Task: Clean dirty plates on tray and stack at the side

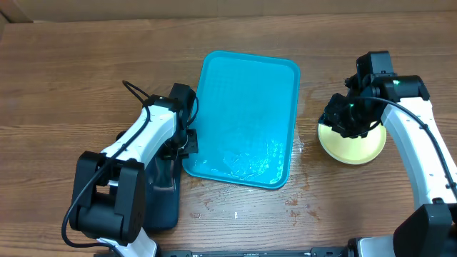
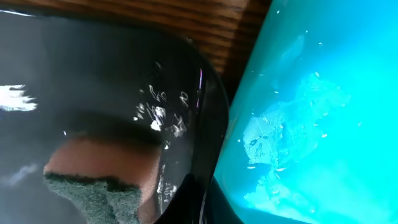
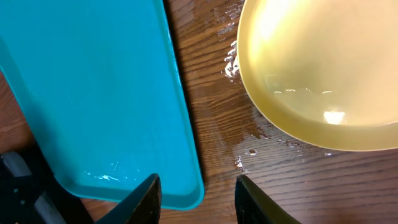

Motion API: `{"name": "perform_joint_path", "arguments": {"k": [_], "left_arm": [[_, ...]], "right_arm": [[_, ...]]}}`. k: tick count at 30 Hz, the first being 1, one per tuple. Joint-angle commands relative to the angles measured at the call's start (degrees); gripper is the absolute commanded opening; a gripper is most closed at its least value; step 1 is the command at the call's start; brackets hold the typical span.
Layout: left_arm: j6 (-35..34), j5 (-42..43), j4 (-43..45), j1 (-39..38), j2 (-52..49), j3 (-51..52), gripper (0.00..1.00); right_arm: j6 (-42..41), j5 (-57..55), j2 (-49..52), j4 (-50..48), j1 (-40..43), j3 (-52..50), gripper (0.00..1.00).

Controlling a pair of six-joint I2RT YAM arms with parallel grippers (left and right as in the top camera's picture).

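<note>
So the turquoise tray (image 1: 246, 107) sits mid-table with nothing on it but a wet film and droplets near its front edge (image 1: 250, 160). The only plate (image 1: 357, 151) I can spot is a yellow-green one on the wooden table (image 1: 71, 86), just right of the tray, not touching it. It looks glossy and wet, with a small puddle (image 3: 245, 134) beside it. Can't tell if there's more than 1 in that spot.

The right gripper (image 3: 196, 199) hangs above the plate's left edge, its 2 fingers spread with only the turquoise tray's corner and bare wood between them. The left gripper (image 1: 182, 139) is down over the black tray (image 1: 161, 200) hugging the turquoise one's left side, jaws pressed together. An orange sponge with a green scrub face (image 2: 93, 180) lies in there, but I can't tell if it's pinched.
</note>
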State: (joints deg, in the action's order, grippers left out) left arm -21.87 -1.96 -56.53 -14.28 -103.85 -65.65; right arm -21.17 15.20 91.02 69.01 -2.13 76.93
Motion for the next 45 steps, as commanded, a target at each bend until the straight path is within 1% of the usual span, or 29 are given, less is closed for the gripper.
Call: {"name": "perform_joint_path", "arguments": {"k": [1, 7, 15, 22, 24, 28, 32, 35, 39, 41, 42, 43, 44, 45], "left_arm": [[0.1, -3.0, 0.5, 0.1, -1.4, -0.4, 0.04], [0.5, -8.3, 2.0, 0.5, -1.4, -3.6, 0.04], [7.9, -8.6, 10.3, 0.5, -1.4, -4.3, 0.04], [17.6, -10.3, 18.0, 0.9, -1.4, -4.3, 0.04], [18.7, -10.3, 20.3, 0.9, -1.4, -4.3, 0.04], [18.4, -11.1, 23.3, 0.9, -1.4, -4.3, 0.04], [16.8, -11.1, 23.7, 0.9, -1.4, -4.3, 0.04], [13.8, -11.1, 23.0, 0.9, -1.4, -4.4, 0.04], [7.3, -10.7, 21.1, 0.9, -1.4, -5.1, 0.05], [6.5, -9.2, 20.0, 0.9, -1.4, -6.1, 0.08], [6.5, -8.5, 19.1, 0.9, -1.4, -6.8, 0.11], [6.4, -8.3, 17.9, 0.9, -1.4, -7.8, 0.20], [6.4, -8.0, 15.8, 0.9, -1.4, -9.5, 0.38], [6.4, -7.6, 13.8, 0.9, -1.4, -11.2, 0.46]], "right_arm": [[0.5, 0.3, -0.6, -0.1, 0.1, 0.1, 0.40], [0.5, 0.3, -0.6, -0.1, 0.1, 0.1, 0.40], [0.4, 0.3, -0.5, -0.2, 0.1, 0.1, 0.40], [0.4, 0.3, -0.6, -0.3, 0.1, 0.1, 0.40], [0.4, 0.3, -0.5, -0.3, 0.1, 0.1, 0.40], [0.4, 0.3, -0.6, -0.3, 0.1, 0.1, 0.40], [0.4, 0.3, -0.5, -0.4, 0.1, 0.1, 0.40], [0.4, 0.3, -0.6, -0.4, 0.1, 0.1, 0.40], [0.5, 0.3, -0.6, -0.3, 0.1, 0.1, 0.41], [0.5, 0.3, -0.5, -0.3, 0.1, 0.1, 0.41], [0.5, 0.0, -0.5, -0.3, 0.1, 0.1, 0.41], [0.5, -0.6, -0.5, -0.3, 0.1, 0.1, 0.41], [0.5, -1.5, -0.5, -0.3, 0.1, 0.1, 0.41], [0.6, -1.7, -0.6, -0.3, 0.1, 0.1, 0.41]]}}
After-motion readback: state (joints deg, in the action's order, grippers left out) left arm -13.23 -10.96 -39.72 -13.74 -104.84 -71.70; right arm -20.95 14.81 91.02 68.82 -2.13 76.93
